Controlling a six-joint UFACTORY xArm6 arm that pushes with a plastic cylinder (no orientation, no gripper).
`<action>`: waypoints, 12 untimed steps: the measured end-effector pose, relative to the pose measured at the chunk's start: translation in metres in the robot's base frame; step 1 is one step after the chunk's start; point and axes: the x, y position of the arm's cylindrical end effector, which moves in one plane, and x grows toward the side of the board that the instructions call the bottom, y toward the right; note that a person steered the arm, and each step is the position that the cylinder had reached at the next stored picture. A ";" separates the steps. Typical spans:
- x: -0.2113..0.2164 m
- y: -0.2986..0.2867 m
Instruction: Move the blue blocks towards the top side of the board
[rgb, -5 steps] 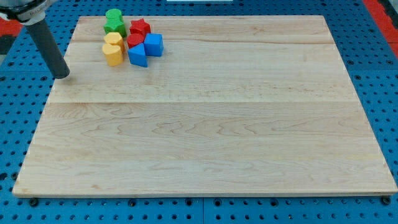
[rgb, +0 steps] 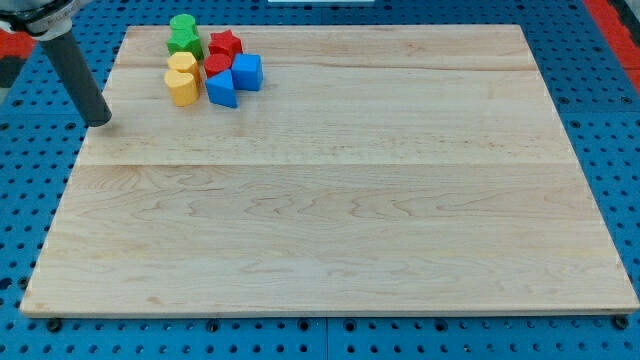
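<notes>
My tip, a bare rod grasping nothing, sits left of the cluster, where both blue blocks probably touch the red, so pushing could scatter neighbours.

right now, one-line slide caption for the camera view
My tip rests at the board's left edge, apart from the clustered blue blocks near the top-left corner.
</notes>
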 end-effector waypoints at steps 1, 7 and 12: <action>0.000 0.000; -0.027 -0.030; -0.036 -0.030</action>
